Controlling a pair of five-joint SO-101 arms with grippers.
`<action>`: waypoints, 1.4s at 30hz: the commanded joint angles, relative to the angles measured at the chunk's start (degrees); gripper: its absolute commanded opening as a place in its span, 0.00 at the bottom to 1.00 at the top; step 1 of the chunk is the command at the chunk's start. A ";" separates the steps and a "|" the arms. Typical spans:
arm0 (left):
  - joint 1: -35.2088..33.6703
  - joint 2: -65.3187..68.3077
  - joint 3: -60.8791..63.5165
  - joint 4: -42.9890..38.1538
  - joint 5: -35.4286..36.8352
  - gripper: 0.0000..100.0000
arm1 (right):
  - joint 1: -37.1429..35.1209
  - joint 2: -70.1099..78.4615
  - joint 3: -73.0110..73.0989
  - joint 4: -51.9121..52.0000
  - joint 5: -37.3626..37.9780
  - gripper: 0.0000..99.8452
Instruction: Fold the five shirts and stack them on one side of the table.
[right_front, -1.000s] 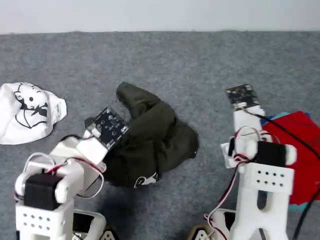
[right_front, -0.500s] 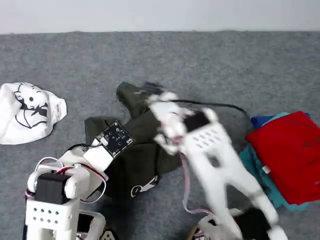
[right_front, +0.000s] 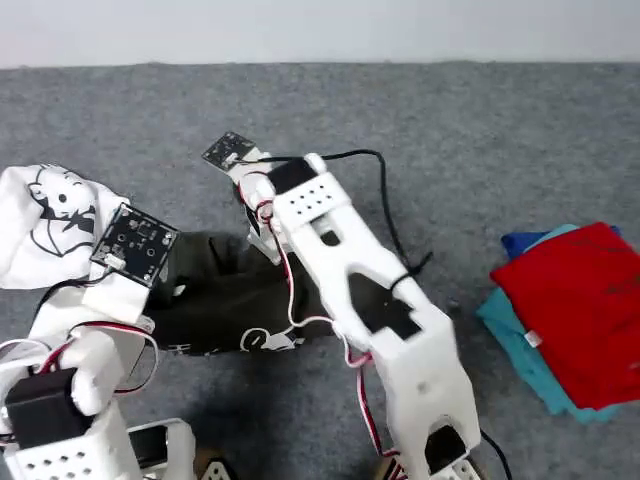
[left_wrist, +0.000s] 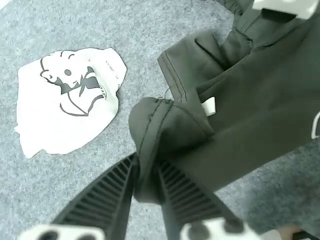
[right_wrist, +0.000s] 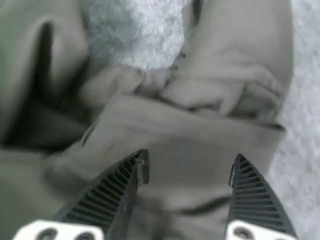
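The left tool (left_wrist: 147, 172) is pressed together on a bunched fold of the dark green shirt (left_wrist: 250, 100), the cloth rising as a rounded hump between its ribbed fingers (left_wrist: 112, 187). From that pinch the shirt runs away from the tool and lies rumpled on the grey surface (right_front: 450, 130). Just beside the gripped fold, on the far side from the other arm, lies the white shirt (left_wrist: 65, 110) with a black cartoon print, crumpled and apart from the dark one.

The right tool (right_wrist: 187, 165) is partly open, its two fingers hanging over the creased cloth of the dark green shirt (right_wrist: 200, 135) and closing on nothing; whether the tips touch the fabric cannot be told. In the high view this arm stretches across the dark green shirt (right_front: 230, 305), which sits between the two arms.

Well apart, at the robot's right side of the surface, the red shirt (right_front: 575, 305) rests on top of a teal shirt (right_front: 510, 330), with the edge of a blue shirt (right_front: 515, 242) showing beneath.
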 joint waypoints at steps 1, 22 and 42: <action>-0.44 -0.53 -2.24 -0.26 -0.44 0.01 | 1.19 6.20 -9.14 1.98 -0.44 0.27; -0.26 -0.53 1.36 -0.88 -0.44 0.01 | 8.48 11.30 -49.67 20.97 8.70 0.01; -0.26 -0.53 1.89 -11.43 3.96 0.01 | 15.96 3.91 -25.32 19.12 8.53 0.04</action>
